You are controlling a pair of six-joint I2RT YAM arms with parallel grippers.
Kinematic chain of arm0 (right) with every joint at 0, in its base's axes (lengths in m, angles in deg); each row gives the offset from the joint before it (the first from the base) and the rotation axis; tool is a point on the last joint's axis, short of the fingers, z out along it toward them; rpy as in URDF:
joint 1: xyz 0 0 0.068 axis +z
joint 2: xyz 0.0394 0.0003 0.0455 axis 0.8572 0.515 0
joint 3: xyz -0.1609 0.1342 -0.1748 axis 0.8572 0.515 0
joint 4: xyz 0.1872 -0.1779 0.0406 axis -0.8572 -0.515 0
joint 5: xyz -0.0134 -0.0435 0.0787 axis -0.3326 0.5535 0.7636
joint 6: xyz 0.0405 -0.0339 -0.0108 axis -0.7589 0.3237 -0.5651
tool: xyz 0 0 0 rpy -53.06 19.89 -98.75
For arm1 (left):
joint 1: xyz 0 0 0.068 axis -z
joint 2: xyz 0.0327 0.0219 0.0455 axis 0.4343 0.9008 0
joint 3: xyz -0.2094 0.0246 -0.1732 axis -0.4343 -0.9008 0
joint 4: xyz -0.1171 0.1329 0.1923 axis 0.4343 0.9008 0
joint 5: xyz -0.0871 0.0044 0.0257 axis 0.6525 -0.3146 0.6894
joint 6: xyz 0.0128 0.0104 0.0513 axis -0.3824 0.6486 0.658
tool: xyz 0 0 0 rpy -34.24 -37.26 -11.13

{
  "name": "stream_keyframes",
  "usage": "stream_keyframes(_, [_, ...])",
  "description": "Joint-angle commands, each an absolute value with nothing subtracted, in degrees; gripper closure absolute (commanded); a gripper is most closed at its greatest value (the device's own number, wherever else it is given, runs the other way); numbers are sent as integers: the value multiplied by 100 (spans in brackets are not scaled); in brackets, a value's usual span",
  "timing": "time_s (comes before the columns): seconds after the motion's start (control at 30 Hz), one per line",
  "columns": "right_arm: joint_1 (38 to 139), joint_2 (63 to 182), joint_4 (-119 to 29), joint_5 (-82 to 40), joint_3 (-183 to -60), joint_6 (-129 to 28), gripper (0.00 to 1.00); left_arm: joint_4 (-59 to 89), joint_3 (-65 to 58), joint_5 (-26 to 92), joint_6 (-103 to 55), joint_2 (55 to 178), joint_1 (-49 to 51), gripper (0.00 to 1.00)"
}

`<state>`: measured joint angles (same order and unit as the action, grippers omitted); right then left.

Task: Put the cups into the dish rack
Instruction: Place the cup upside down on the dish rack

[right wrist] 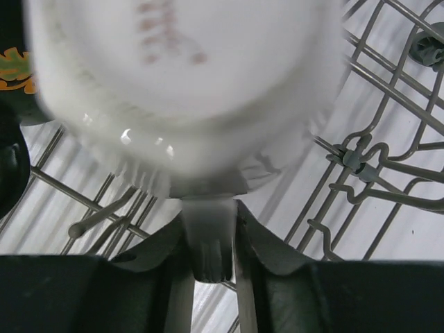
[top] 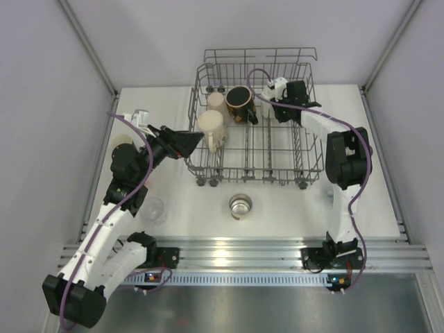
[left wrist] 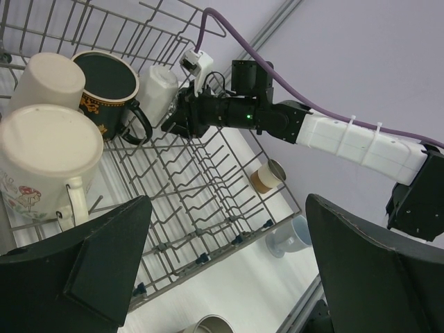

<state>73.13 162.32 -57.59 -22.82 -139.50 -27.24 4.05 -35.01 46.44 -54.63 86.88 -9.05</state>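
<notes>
White cup (left wrist: 158,94), handle clamped in the right gripper (right wrist: 208,229), hangs just ahead over dish rack (top: 305,149) tines; best seated squarely before release. Left gripper (left wrist: 229,208) gapes empty.

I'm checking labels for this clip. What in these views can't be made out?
Right wrist view: white cup blurred and cut off by the top edge; its reddish print is unreadable.
Left wrist view: steel cup cut off by the bottom edge; only its rim shows.
Top view: pale thing mostly hidden behind the left arm; unidentifiable.
Top view: clear cup too faint to tell upright or upturned.
</notes>
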Motion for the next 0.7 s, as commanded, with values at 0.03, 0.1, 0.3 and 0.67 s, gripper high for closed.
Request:
stream_keyframes(0.03, [7218,16064,-5411,-2313,-14394,-2784,71,225,-3461,4608,-5390,8634,-904,2])
stream_keyframes(0.1, [7218,16011,-5411,-2322,-14386,-2828,66,217,-3461,4608,-5408,8626,-904,2])
stream_keyframes(0.3, [7218,15791,-5446,-2357,-14324,-2890,59,225,-3452,4634,-5416,8591,-913,2])
stream_keyframes(0.67, [7113,15019,-6456,-2542,-14113,-3338,58,1399,-3137,3811,-5250,8660,-913,2])
